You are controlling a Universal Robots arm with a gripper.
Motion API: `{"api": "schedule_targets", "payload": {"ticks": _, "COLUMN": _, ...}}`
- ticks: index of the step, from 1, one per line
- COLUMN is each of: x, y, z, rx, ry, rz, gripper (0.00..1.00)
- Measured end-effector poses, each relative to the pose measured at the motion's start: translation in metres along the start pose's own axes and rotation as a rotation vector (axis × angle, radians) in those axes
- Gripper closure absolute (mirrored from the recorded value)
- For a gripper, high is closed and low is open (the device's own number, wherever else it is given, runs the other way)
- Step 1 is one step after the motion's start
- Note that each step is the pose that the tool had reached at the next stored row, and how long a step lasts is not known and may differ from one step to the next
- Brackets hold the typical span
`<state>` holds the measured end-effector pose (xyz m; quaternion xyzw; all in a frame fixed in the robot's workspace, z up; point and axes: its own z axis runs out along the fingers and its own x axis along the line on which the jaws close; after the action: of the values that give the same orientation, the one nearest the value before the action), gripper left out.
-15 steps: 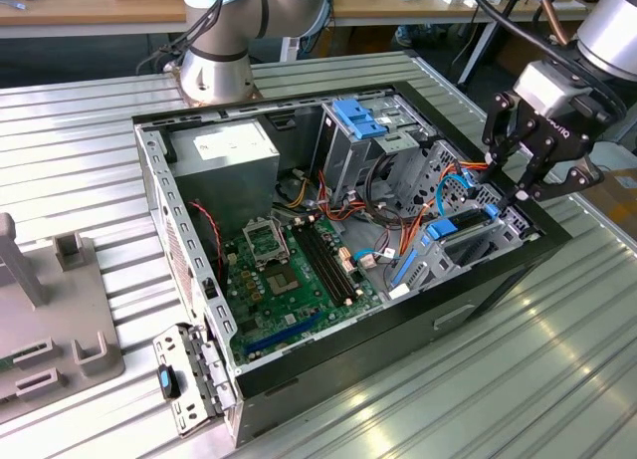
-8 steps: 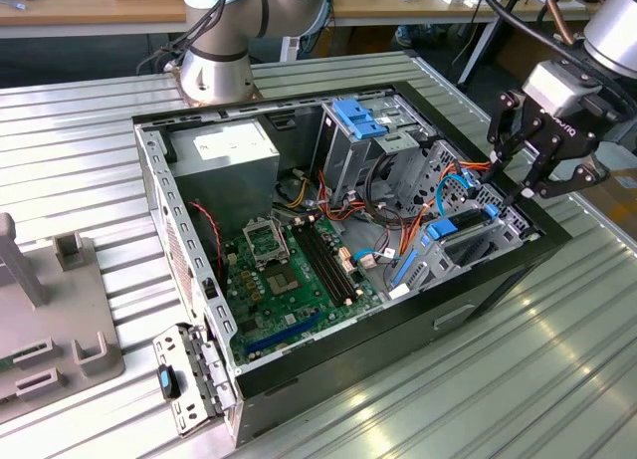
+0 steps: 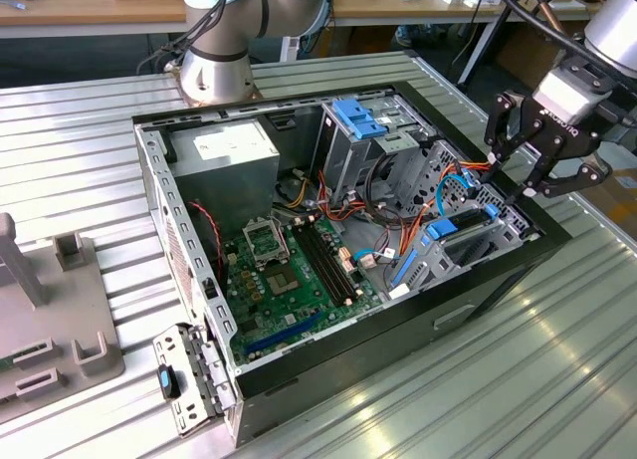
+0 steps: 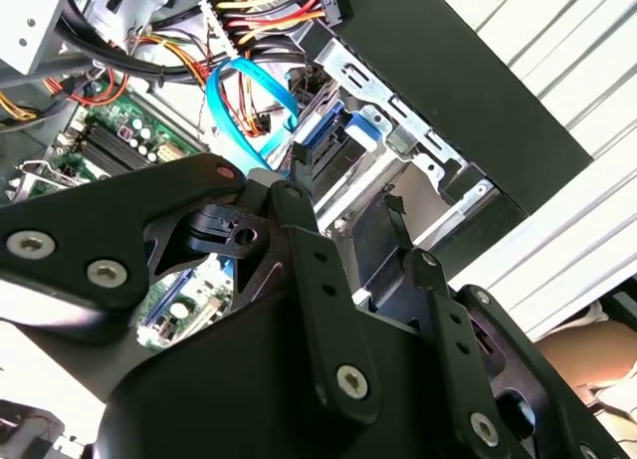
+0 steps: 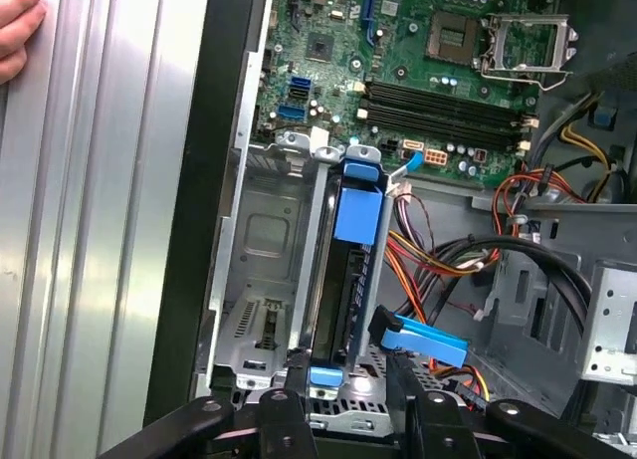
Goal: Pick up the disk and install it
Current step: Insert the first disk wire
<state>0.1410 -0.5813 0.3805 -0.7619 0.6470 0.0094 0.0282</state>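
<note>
The disk (image 5: pixel 358 218), a dark drive in a bright blue frame, stands on edge in the metal drive cage (image 5: pixel 261 242) at the front corner of the open computer case (image 3: pixel 498 280). In the exterior view its blue edge, the disk (image 3: pixel 444 226), lies just below my gripper (image 3: pixel 513 176). The gripper hovers over that corner, open, with nothing between its fingers. In both wrist views the black fingers (image 5: pixel 287 419) straddle the disk's near end without touching it; the second wrist view has the disk (image 4: pixel 343 130) beyond the gripper (image 4: pixel 343 192).
The motherboard (image 3: pixel 289 270) covers part of the case floor, with orange and black cables (image 5: pixel 468 250) and a blue data cable (image 4: pixel 239 91) beside the cage. A lighter blue ribbed bracket (image 3: pixel 363 115) sits at the case's far side. A grey fixture (image 3: pixel 50 330) stands at the exterior view's left. A hand (image 5: pixel 15 31) rests on the ribbed table.
</note>
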Motion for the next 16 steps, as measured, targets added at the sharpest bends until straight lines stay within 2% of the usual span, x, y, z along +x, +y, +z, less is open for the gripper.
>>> {"api": "schedule_targets", "payload": {"ticks": 16, "x": -0.0002, "y": -0.0009, "z": 0.0, "rx": -0.0006, "ry": -0.0003, "rz": -0.01, "gripper": 0.56}}
